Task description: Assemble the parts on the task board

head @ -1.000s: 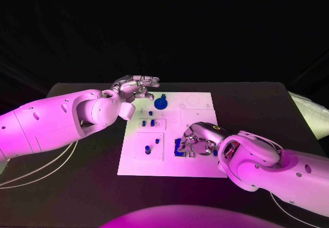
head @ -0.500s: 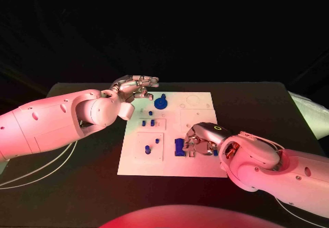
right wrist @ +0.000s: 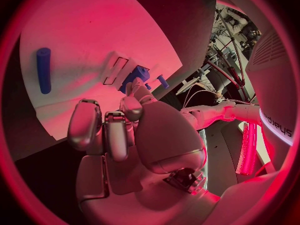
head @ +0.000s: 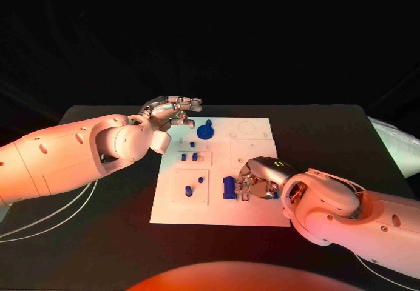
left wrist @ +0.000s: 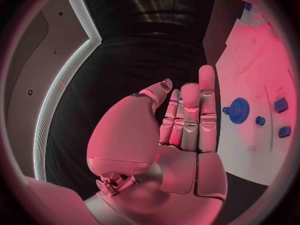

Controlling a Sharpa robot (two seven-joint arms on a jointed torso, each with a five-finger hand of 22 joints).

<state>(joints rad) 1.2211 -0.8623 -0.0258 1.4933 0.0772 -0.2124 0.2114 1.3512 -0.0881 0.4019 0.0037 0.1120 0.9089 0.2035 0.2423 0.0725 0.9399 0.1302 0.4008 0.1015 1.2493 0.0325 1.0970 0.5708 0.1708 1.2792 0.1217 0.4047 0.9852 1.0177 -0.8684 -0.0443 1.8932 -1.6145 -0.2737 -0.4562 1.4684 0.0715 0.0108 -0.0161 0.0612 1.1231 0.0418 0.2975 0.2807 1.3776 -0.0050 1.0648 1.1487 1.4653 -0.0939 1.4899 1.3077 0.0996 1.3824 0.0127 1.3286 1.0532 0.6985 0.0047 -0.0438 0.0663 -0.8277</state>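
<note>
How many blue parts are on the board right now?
8 show in the head view: a gear at the far end, three pegs mid-left, two near-left, a long piece and a piece by the right hand, which may hide more.

The black table (head: 105, 242) in front of me carries the white task board (head: 254, 140), which lies flat near the middle, its long sides running away from me. Dark tabletop shows on all sides of the board, with wider bare stretches to my left and right than beyond its far edge. Pale cables (head: 53, 221) trail across the table's near left corner, well apart from the board
</note>
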